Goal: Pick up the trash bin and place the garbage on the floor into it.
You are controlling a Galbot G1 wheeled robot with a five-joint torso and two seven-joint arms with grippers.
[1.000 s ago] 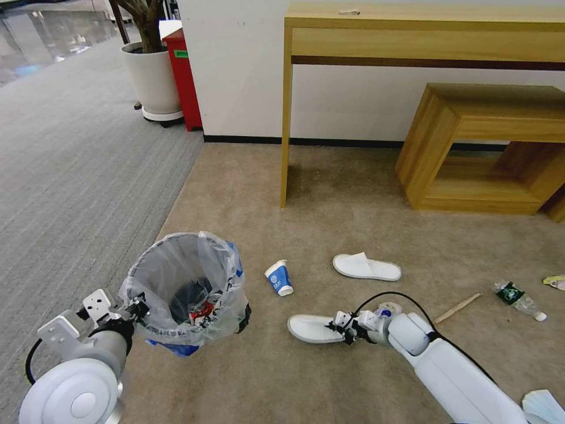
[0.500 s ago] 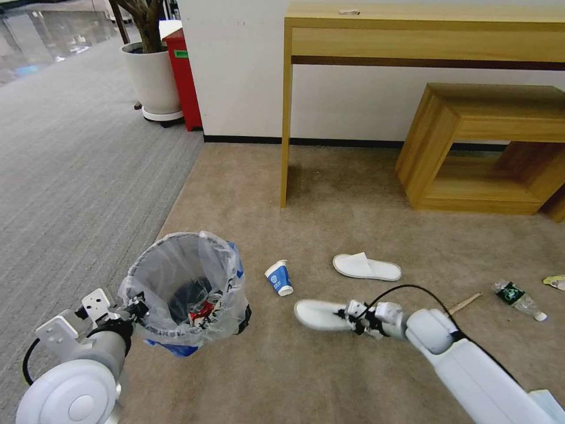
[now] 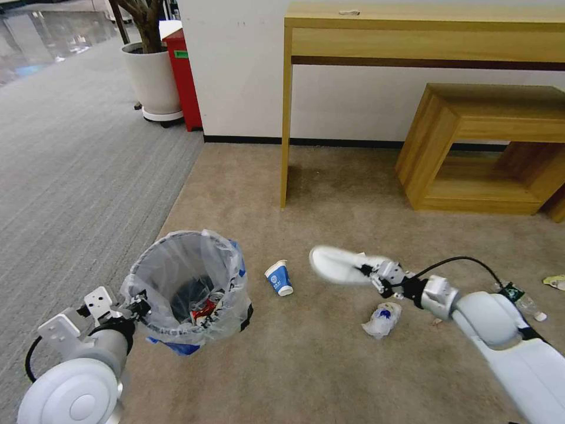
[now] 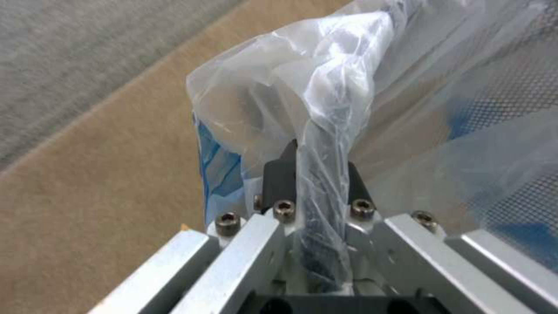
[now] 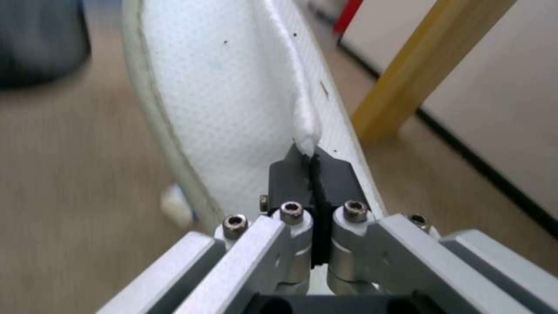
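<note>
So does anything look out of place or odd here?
Litter on the beige carpet is the oddity: a blue-white paper cup tipped over, a crumpled white wad, and a small bottle on its side. The right claw holds a white slipper aloft; the left claw grips the trash bin's rim.

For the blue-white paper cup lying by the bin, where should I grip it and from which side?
Probably best at the open rim. The paper cup lies tipped on the carpet, its mouth pointing up-left toward the desk leg, base toward the robot. Come from above with one finger inside the mouth and one outside the wall; the thin wall should pinch flat.
</note>
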